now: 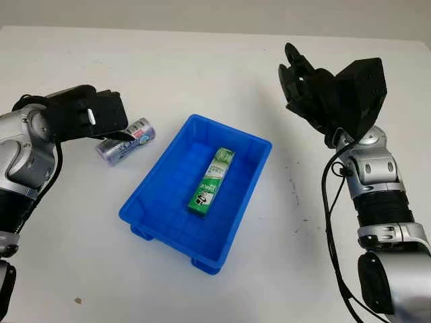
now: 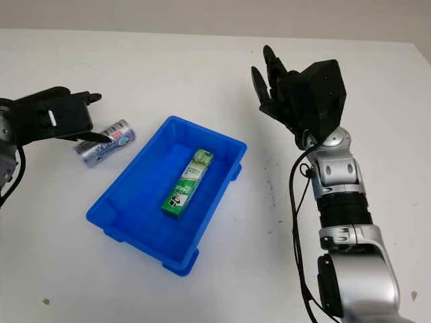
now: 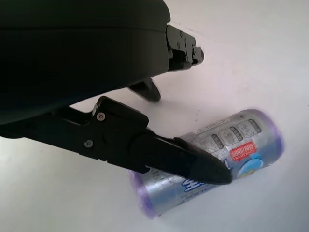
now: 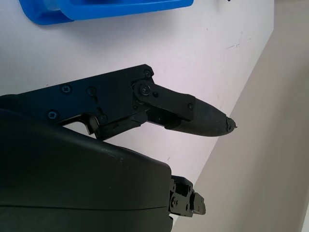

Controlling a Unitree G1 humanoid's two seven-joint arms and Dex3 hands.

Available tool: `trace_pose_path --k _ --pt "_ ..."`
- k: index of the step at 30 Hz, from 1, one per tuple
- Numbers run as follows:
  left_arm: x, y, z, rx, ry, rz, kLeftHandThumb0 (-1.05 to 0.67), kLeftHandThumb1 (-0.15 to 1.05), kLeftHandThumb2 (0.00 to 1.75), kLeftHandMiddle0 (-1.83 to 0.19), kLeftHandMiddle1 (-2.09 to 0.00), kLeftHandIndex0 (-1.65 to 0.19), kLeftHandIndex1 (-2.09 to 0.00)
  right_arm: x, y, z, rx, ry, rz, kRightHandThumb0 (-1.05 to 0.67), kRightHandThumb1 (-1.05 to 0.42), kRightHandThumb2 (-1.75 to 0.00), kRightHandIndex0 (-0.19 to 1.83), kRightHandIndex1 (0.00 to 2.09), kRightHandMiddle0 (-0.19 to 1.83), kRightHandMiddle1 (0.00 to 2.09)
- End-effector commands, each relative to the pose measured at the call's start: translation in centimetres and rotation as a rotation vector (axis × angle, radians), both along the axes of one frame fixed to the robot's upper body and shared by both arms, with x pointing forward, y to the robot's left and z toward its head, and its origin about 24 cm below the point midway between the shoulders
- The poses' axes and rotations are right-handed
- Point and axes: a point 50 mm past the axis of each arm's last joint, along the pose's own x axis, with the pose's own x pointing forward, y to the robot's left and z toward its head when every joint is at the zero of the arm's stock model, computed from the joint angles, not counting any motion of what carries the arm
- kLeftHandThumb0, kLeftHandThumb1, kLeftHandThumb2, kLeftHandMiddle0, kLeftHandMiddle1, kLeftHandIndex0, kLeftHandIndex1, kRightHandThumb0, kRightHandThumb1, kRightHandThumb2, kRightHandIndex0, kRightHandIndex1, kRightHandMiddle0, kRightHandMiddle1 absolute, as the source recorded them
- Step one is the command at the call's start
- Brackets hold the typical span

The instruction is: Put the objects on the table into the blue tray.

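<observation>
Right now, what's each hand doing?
Left hand: open, over the silver roll on the table left of the blue tray, not gripping it.
Right hand: open, raised right of the tray, holding nothing.

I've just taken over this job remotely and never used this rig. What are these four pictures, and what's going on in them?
It is a humanoid robot with two black three-fingered hands. The two wide pictures come from its head camera, looking down at a white table. The two close-ups come from cameras at each wrist.

On the table stands a blue tray with a green box already inside. A silvery roll with purple ends lies on the table beside the tray. The left hand is right over the roll, one finger across it, not yet gripping it. The right hand is open, raised above the table on the tray's other side, holding nothing.
</observation>
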Motion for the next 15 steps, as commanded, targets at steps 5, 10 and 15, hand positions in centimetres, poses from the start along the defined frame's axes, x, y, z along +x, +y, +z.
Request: trace_pose_path --k 5,10,15 --pt "0.2 -0.2 0.0 0.121 0.022 -0.014 -0.95 1.05 0.12 0.19 0.0 0.19 0.0 -0.1 -0.4 0.6 -0.005 -0.016 0.008 -0.68 -1.05 -0.69 -0.19 0.0 -0.19 0.0" --pt "0.1 -0.4 -0.6 0.14 0.027 -0.01 -0.93 1.04 0.08 0.17 -0.03 0.19 0.0 -0.1 -0.3 0.6 0.005 -0.015 0.019 -0.67 -1.05 -0.69 -0.19 0.0 -0.19 0.0" --pt "0.0 -0.8 -1.3 0.225 0.031 -0.027 -0.96 1.05 0.12 0.18 -0.03 0.18 -0.01 0.0 -0.3 0.8 -0.007 -0.011 0.016 -0.69 -1.05 -0.68 -0.19 0.0 -0.19 0.0"
